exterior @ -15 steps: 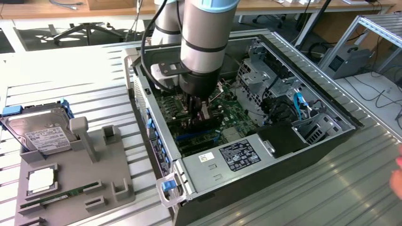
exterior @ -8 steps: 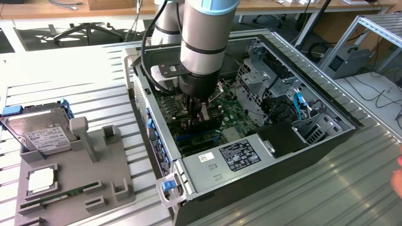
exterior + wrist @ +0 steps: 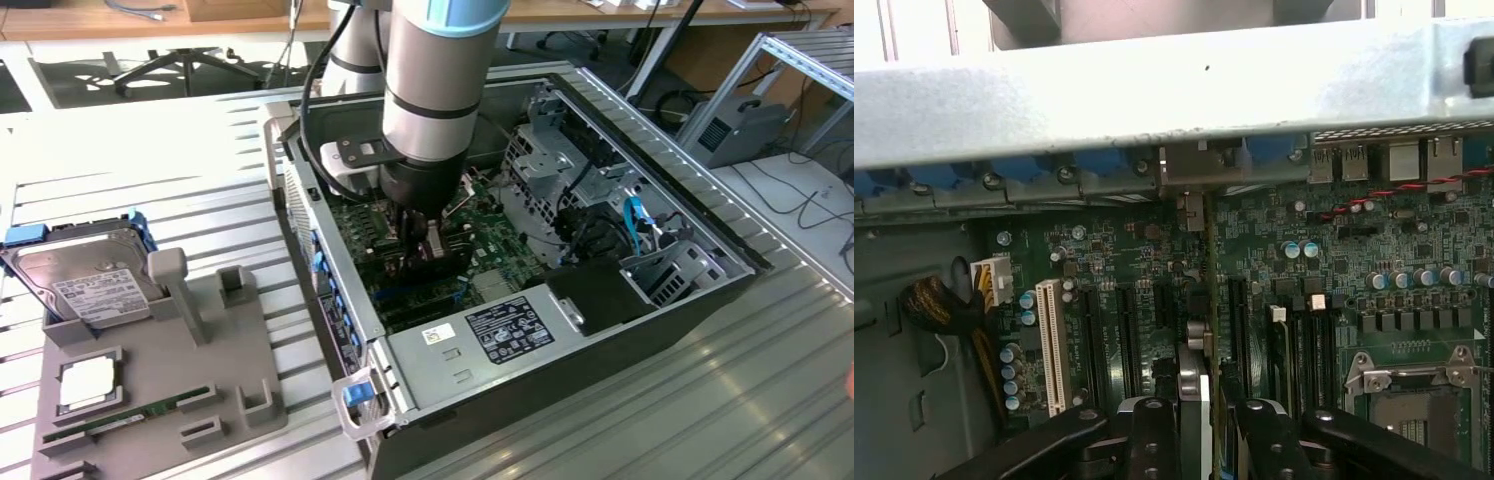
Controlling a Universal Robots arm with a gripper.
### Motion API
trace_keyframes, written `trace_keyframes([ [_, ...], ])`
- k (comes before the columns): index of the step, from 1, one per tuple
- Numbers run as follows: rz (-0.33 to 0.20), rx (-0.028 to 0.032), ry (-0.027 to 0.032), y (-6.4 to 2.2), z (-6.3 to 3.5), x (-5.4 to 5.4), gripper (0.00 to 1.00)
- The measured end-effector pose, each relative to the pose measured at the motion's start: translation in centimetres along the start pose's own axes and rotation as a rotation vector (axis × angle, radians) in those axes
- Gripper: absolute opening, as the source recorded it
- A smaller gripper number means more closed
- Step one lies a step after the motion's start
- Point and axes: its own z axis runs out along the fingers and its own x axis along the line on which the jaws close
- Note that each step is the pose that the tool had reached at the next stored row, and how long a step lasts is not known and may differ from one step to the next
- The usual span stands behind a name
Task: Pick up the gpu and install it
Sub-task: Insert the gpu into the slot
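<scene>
Fingers (image 3: 1199,440) clamped on gpu (image 3: 1196,385) — card edge-on, upright between them, over motherboard (image 3: 1334,270) slots.

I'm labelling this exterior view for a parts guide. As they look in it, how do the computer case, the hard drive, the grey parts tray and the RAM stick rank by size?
Largest to smallest, as they look:
1. computer case
2. grey parts tray
3. hard drive
4. RAM stick
The tray and its parts sit at a similar distance, so their ranking is fair.
</scene>
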Motion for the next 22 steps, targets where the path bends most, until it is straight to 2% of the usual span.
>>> trace_keyframes([
  [22, -0.001, 0.0001, -0.0008, 0.00, -0.12, 0.00, 0.27],
])
